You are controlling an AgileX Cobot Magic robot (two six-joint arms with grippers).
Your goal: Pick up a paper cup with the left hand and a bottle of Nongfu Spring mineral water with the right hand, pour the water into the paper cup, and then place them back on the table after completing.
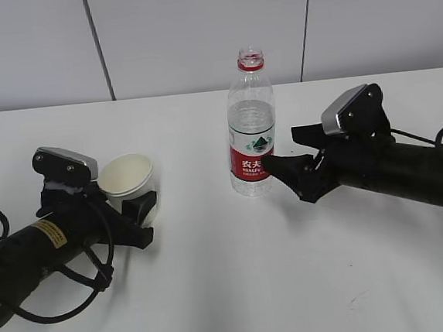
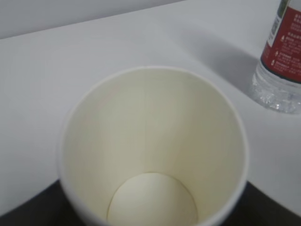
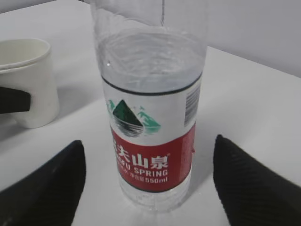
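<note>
The left end effector (image 1: pixel 136 212) holds the paper cup (image 1: pixel 126 177) on the bench (image 1: pixel 232 289). The right end effector (image 3: pixel 150 183) is spread wide just short of the uncapped Nongfu Spring bottle (image 3: pixel 150 127).

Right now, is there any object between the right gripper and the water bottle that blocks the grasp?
Nothing visible blocks it. The right hand is open, and the bottle stands upright just ahead of its two fingers, with bare table on each side. The paper cup is off to the left, at the left hand.
</note>
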